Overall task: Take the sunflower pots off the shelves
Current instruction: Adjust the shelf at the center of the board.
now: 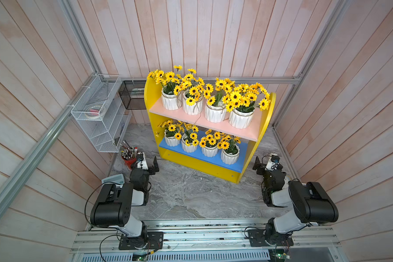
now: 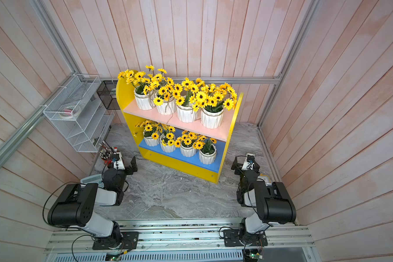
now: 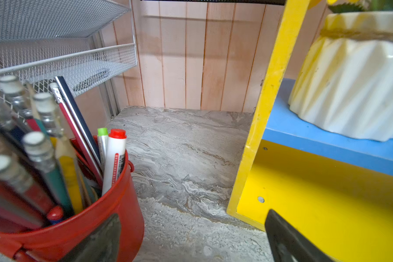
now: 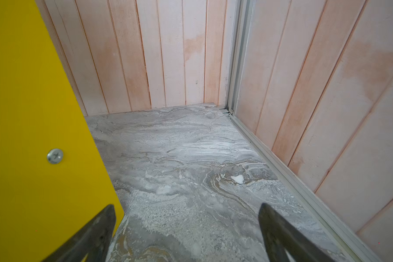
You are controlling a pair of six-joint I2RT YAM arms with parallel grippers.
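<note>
HAZARDS. Shelves (image 1: 197, 166), back-centre of table (image 1: 191, 195): light unit, may shift if pot dragged, not lifted. Sunflower pots (image 1: 240, 119), 4 per board, packed close; blooms overlap, so pulling one may tip adj. pot. Lower row under pink board (image 1: 243, 133): withdraw fwd, not up. Left gripper (image 1: 146, 165), jaws released, empty, just beside red pen cup (image 3: 89, 226): swing may knock it. Right gripper (image 4: 186, 240) likewise released, empty.

CONTAINERS. White wire rack (image 1: 95, 127): tape rolls. Black mesh basket (image 1: 132, 99): contents unclear. Pen cup: pens, markers.

shelves (image 1: 197, 165): I see yellow sides, a pink upper board, a blue lower board
sunflower pots (image 1: 215, 114): white, ribbed; yellow blooms, dark centres
tabletop (image 1: 191, 195): grey marbling
pen cup (image 3: 127, 188): red, on my left
walls (image 1: 213, 34): pale pink planks
</note>
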